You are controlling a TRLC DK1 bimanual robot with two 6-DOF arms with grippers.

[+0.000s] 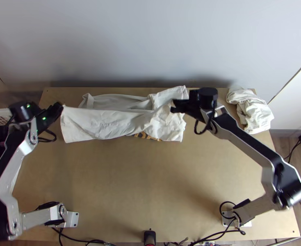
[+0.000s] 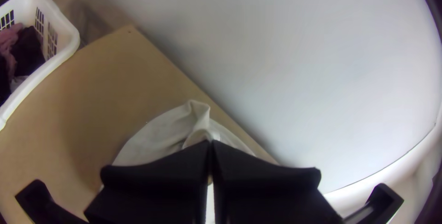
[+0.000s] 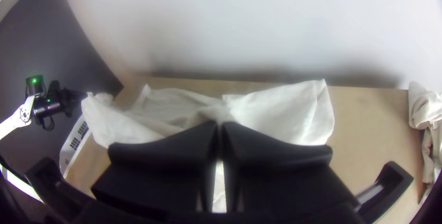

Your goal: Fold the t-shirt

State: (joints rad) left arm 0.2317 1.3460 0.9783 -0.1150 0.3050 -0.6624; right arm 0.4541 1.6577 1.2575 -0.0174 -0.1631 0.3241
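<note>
The left gripper (image 1: pixel 61 107) is shut on an upper corner of the white t-shirt (image 1: pixel 105 123), at its left end. Near the shirt's right part, the right gripper (image 1: pixel 173 107) is shut on another bit of it. Between the two, a strip of cloth is drawn out lengthwise, over the rest lying rumpled near the table's far edge. A patch of dark and orange print peeks from below. In the left wrist view, the left gripper (image 2: pixel 210 145) has its fingers together at the shirt (image 2: pixel 156 136). The right gripper (image 3: pixel 219 125) pinches the shirt (image 3: pixel 285 113) in the right wrist view.
Another pale cloth (image 1: pixel 251 108) lies bunched at the table's far right corner. A white basket (image 2: pixel 57 51) with dark and pink cloth stands off the table's left side. A wall (image 1: pixel 150 41) rises behind the far edge. Bare wood (image 1: pixel 142 184) lies nearer the arm bases.
</note>
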